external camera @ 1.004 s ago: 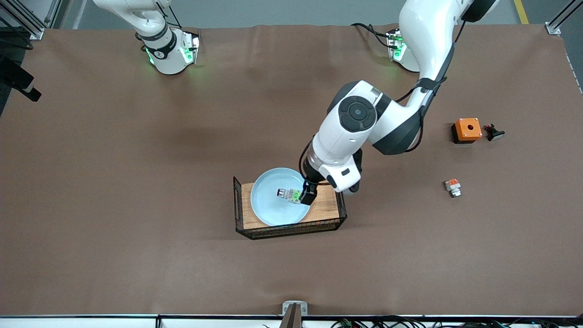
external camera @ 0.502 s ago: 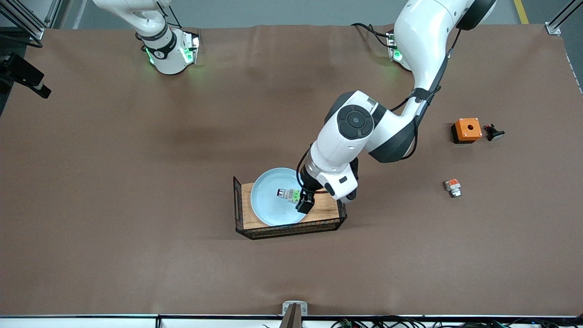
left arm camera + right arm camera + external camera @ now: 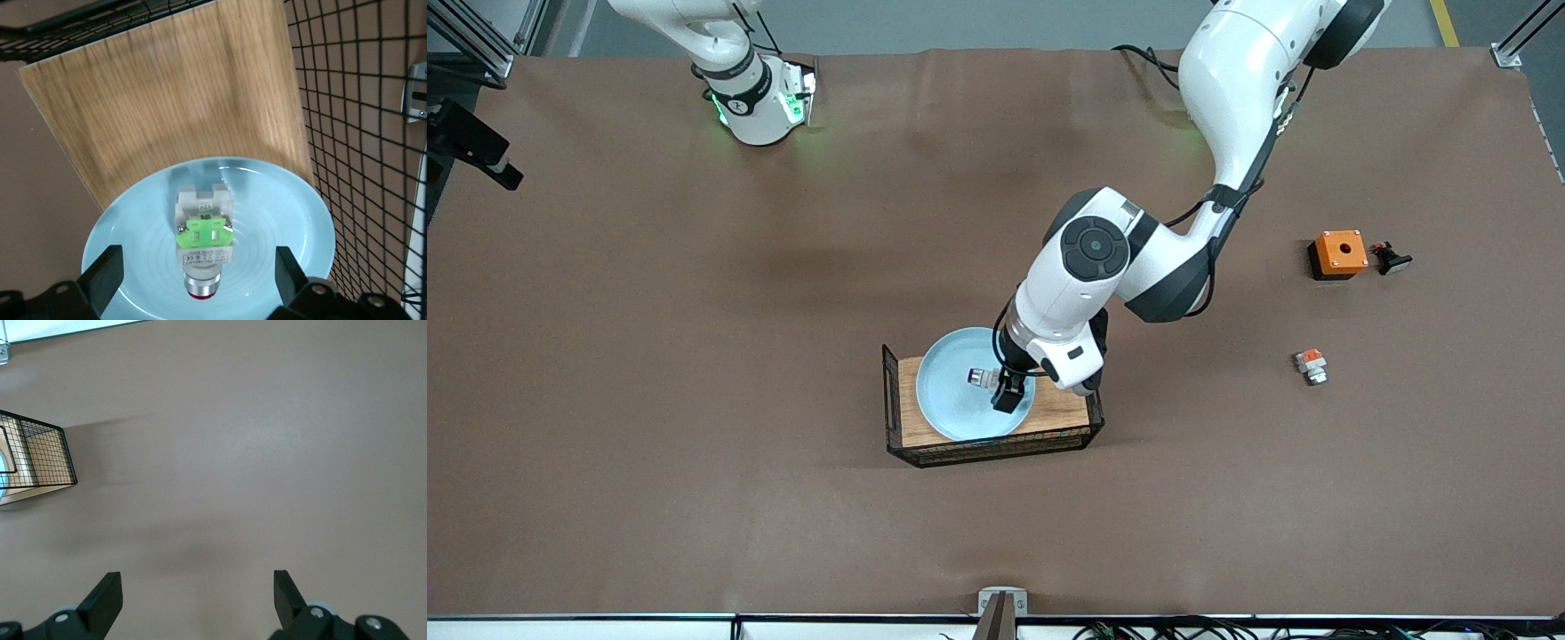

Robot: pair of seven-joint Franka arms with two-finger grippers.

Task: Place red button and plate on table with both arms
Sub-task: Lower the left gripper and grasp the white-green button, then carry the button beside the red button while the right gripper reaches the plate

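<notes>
The red button (image 3: 983, 377), a whitish part with a green block, lies in the pale-blue plate (image 3: 951, 404). The plate sits on the wooden tray (image 3: 1063, 411) on the brown table (image 3: 694, 356). My left gripper (image 3: 1003, 391) is low over the plate and open. In the left wrist view its fingers (image 3: 107, 267) stand on either side of the button (image 3: 203, 243), apart from it, with the plate (image 3: 280, 207) below. My right gripper (image 3: 197, 587) is open and empty over bare table, and its arm waits.
The tray has black wire ends (image 3: 889, 400), seen close in the left wrist view (image 3: 360, 133). Toward the left arm's end lie an orange box with a hole (image 3: 1338, 253), a small dark part (image 3: 1392, 259) and a tiny part with an orange-red block (image 3: 1311, 365).
My left gripper has moved from the plate's rim toward its middle and now straddles the button. The button and plate have not moved.
</notes>
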